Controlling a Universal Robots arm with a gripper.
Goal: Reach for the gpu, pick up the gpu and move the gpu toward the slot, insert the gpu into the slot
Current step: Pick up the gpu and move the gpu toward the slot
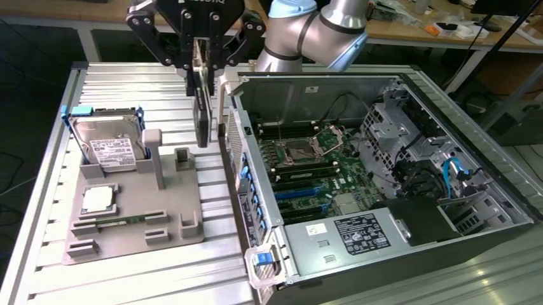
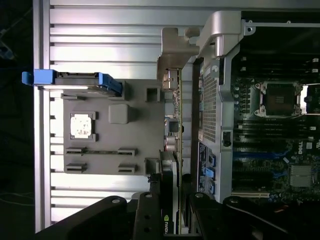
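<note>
Gpu (image 1: 201, 121), clamped edge-on in claw (image 1: 202, 67), hanging just off computer case (image 1: 314, 95) on the exterior view's left; best kept vertical, clearing case wall.

- Bright, even light falls from above in the exterior view; the ribbed metal bench (image 1: 119, 82) shines pale along its ridges.
- The grey tray (image 1: 136, 216) throws short, soft shadows beside its posts.
- Inside the open computer case (image 1: 339, 95) the light is dimmer, and the black box at its near corner lies in deep shadow.
- The gpu (image 1: 201, 117), gripped in the pincer (image 1: 202, 73), reads as a dark slab against the bright bench.
- In the wrist view the bench glares in white bands, washed out in patches beside the tray.
- There the pincer is a near-black silhouette with faint highlights on its screws.
</note>
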